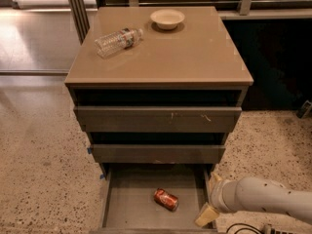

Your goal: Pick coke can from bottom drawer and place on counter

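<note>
The coke can (166, 199) lies on its side on the grey floor of the open bottom drawer (129, 206), a little right of the middle. My gripper (210, 197) hangs at the drawer's right wall, to the right of the can and apart from it. Its beige fingers (206, 215) stand apart and hold nothing, so it is open. The white arm reaches in from the lower right. The tan counter (190, 52) tops the cabinet above.
A clear water bottle (118, 40) lies on its side at the counter's back left. A small white bowl (167, 18) stands at the back middle. The two upper drawers (156, 118) stick out a little. Speckled floor lies on both sides of the cabinet.
</note>
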You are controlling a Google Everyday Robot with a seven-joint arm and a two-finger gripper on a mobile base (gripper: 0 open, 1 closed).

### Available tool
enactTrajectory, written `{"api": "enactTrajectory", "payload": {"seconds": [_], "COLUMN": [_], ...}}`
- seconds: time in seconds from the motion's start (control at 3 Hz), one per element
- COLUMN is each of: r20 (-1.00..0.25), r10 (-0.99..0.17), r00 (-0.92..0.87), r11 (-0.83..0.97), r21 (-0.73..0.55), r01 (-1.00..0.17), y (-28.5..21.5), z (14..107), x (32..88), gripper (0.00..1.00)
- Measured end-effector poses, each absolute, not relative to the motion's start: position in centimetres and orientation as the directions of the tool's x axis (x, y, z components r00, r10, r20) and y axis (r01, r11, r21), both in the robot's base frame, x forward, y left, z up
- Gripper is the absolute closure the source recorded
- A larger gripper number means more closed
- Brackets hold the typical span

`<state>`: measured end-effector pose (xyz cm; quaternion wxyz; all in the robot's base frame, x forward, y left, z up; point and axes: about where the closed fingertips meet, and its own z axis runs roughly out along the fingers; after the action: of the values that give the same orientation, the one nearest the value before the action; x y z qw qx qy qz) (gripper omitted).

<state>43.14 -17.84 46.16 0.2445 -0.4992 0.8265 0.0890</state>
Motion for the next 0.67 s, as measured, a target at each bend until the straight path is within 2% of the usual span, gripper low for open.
{"api": "enactTrajectory", "payload": {"seconds": [0.33,0.67], "r20": [-0.559,-0.562], "r10": [-0.734,-0.733], "r00": [-0.385,-0.383], "r11": [0.499,0.498], "r21": [-0.061,-0.059], "r01": [-0.864,-0.865], "y": [-17.12,-16.98], "z": [40.00,39.86], "x": [46.54,46.50], "gripper": [0.00,0.00]}}
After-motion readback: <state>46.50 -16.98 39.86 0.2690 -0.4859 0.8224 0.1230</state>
